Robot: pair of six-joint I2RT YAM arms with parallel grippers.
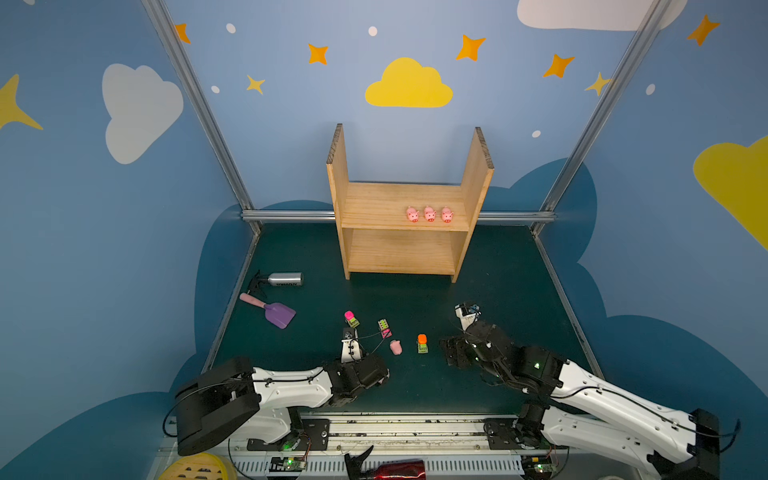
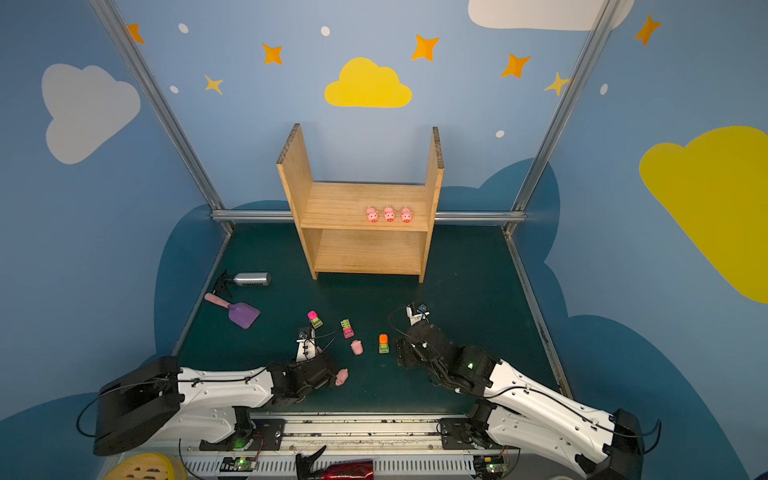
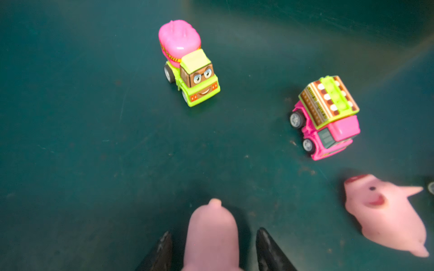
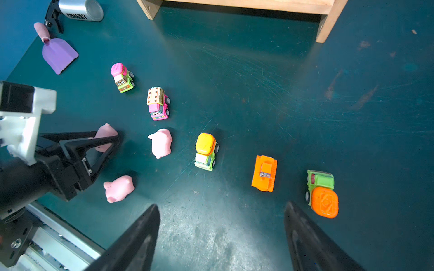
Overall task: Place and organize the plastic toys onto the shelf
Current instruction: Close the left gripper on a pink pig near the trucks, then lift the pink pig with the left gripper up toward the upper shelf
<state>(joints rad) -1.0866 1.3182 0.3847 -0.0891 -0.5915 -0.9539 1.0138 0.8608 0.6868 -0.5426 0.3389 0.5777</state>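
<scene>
Six pink pigs (image 1: 429, 214); five toy vehicles (image 4: 158, 104); one shelf (image 1: 374, 199); one purple scoop (image 1: 279, 314); one silver bottle (image 1: 286, 279).

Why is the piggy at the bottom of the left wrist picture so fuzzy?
Left wrist view: that pig is very close to the lens, out of focus, while the pink-topped truck looks sharp. Right wrist view: a pale glare patch on the table near the camera.

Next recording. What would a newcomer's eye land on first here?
Three pink pigs stand in a neat row on the upper board of the shelf, toward its right side. Down at the green table, the left gripper has its jaws on either side of another pig, with bright toy vehicles scattered nearby.
</scene>
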